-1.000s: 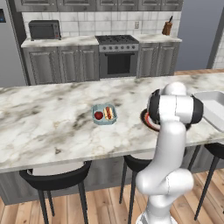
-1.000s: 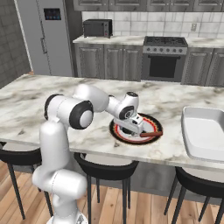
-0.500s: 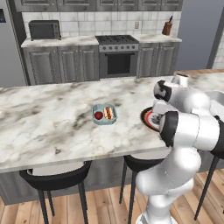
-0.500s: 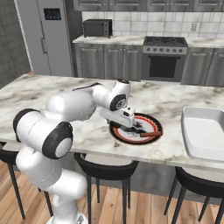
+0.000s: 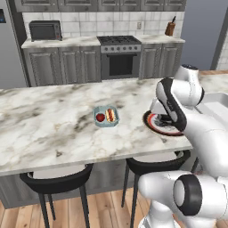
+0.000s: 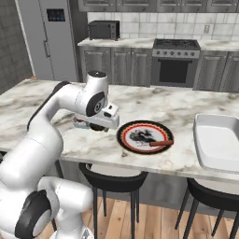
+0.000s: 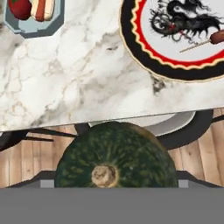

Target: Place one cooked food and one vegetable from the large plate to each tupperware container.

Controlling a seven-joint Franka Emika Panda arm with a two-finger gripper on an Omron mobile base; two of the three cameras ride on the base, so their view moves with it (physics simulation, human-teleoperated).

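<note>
Since the jaws flank the dark green squash (image 7: 116, 151) on both sides, I read the gripper (image 7: 116, 186) as clamped wide on it, though the fingertips themselves are barely visible. The squash's stem faces straight back at the hand camera. It hangs off the near edge of the marble counter (image 7: 74, 83), with floor and a stool seat behind it.

The large plate (image 6: 125, 130) sits on the counter near the front edge, between the two tubs. One skewered sausage (image 6: 161, 143) is on it, long axis roughly left-right in the right base view, at the plate's near right.

The pale-blue container (image 5: 106, 125) is left of the plate and holds a red tomato (image 5: 100, 117) and a hot dog (image 5: 111, 116). The hot dog's long axis runs front to back.

The white container (image 6: 205, 144) is right of the plate, apart from it.
</note>
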